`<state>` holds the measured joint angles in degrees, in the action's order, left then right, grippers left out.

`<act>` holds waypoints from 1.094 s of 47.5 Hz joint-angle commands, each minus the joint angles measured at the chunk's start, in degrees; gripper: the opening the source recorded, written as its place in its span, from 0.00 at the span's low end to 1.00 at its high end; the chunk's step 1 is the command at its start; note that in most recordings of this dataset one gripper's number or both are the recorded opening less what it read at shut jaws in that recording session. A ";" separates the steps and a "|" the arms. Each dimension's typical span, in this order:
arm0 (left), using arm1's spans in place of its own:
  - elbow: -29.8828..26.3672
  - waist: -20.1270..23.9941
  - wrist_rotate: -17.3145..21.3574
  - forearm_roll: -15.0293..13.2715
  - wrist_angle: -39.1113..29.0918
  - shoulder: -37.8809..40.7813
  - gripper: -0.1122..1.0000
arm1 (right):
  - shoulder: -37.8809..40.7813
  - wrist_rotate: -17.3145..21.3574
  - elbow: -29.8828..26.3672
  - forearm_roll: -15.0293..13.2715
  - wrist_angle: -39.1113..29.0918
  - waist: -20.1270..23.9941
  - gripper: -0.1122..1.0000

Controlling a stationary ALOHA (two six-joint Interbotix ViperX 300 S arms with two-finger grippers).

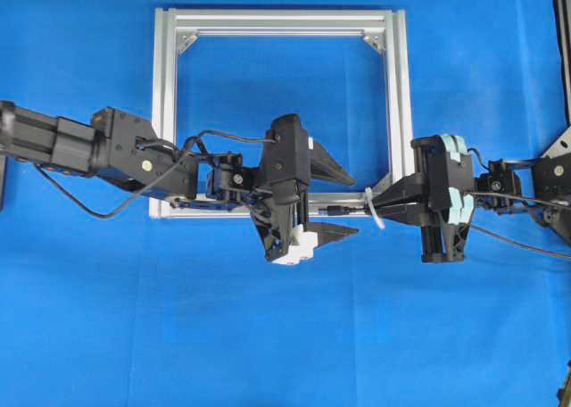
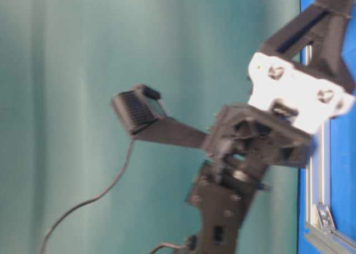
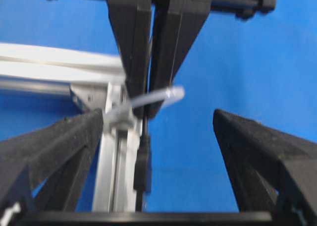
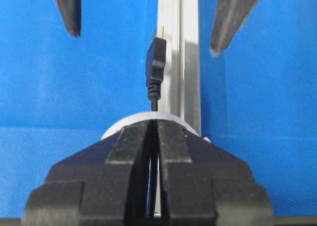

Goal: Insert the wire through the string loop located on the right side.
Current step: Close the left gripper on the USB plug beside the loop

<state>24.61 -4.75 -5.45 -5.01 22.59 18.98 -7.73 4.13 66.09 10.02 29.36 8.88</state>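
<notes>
Wire (image 4: 156, 67) through string loop (image 1: 376, 208); no legible writing.

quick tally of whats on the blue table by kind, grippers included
gripper: 2, the left gripper open, the right gripper shut on the wire
aluminium frame: 1
wire: 1
string loop: 1
total: 5

My two matte black jointed arms (image 1: 116, 153) end in wedge-shaped black foam-lined fingers (image 1: 332, 168); behind the left claw sits a white screwed plate (image 2: 300, 92), with thick black cables (image 1: 80, 206) trailing.
</notes>
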 commanded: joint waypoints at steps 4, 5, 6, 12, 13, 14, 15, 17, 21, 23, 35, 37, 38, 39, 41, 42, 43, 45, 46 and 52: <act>-0.88 -0.09 0.09 0.18 0.35 1.49 0.89 | -0.35 -0.09 -0.70 0.00 0.26 0.18 0.07; -0.97 -0.09 0.09 0.18 0.35 1.76 0.89 | -0.35 -0.09 -0.70 0.00 0.35 0.18 0.07; -0.88 -0.09 0.09 0.09 0.44 1.93 0.89 | -0.35 -0.09 -0.70 0.00 0.26 0.18 0.07; -0.62 -0.18 0.09 0.18 0.53 2.37 0.89 | -0.35 -0.09 -0.70 0.00 0.35 0.18 0.07; -0.62 -0.18 0.09 0.18 0.44 2.37 0.89 | -0.35 -0.09 -0.70 0.00 0.26 0.18 0.07; -0.53 -0.18 0.09 0.09 0.53 2.37 0.89 | -0.35 0.00 -0.70 0.09 0.35 0.18 0.07; -0.62 -0.26 0.09 0.18 0.44 2.37 0.89 | -0.35 -0.09 -0.70 0.00 0.35 0.18 0.07; -0.62 -0.18 0.09 0.09 0.53 2.29 0.89 | -0.35 -0.09 -0.62 0.00 0.35 0.18 0.07; -0.79 -0.26 0.09 0.18 0.53 2.37 0.89 | -0.35 -0.09 -0.62 0.00 0.26 0.18 0.07; -0.79 -0.26 0.09 0.09 0.53 2.37 0.89 | -0.35 -0.09 -0.70 0.00 0.35 0.18 0.07; -0.53 -0.26 0.09 0.09 0.53 2.29 0.89 | -0.35 -0.09 -0.62 0.00 0.26 0.18 0.07; -0.62 -0.26 0.09 0.09 0.53 2.29 0.89 | -0.35 -0.09 -0.62 0.00 0.26 0.18 0.07; -0.62 -0.26 0.09 0.09 0.53 2.29 0.89 | -0.35 -0.09 -0.62 0.00 0.26 0.18 0.07; -0.62 -0.26 0.09 0.18 0.53 2.37 0.89 | -0.35 -0.09 -0.70 0.00 0.26 0.18 0.07; -0.79 -0.26 0.09 0.18 0.53 2.37 0.89 | -0.35 -0.09 -0.70 0.09 0.35 0.18 0.07; -0.79 -0.26 0.09 0.18 0.53 2.29 0.89 | -0.35 -0.09 -0.70 0.00 0.35 0.18 0.07; -0.79 -0.26 0.09 0.18 0.53 2.37 0.89 | -0.35 -0.09 -0.70 0.00 0.26 0.18 0.07; -0.88 -0.26 0.09 0.18 0.53 2.29 0.89 | -0.35 -0.09 -0.70 0.00 0.26 0.18 0.07; -0.79 -0.26 0.09 0.09 0.53 2.37 0.89 | -0.35 -0.09 -0.70 0.00 0.26 0.18 0.07; -0.79 -0.26 0.09 0.09 0.53 2.37 0.89 | -0.35 -0.09 -0.70 0.00 0.26 0.18 0.07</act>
<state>24.70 -4.92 -5.36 -5.01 22.59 22.50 -7.73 4.13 66.09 10.02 29.36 8.96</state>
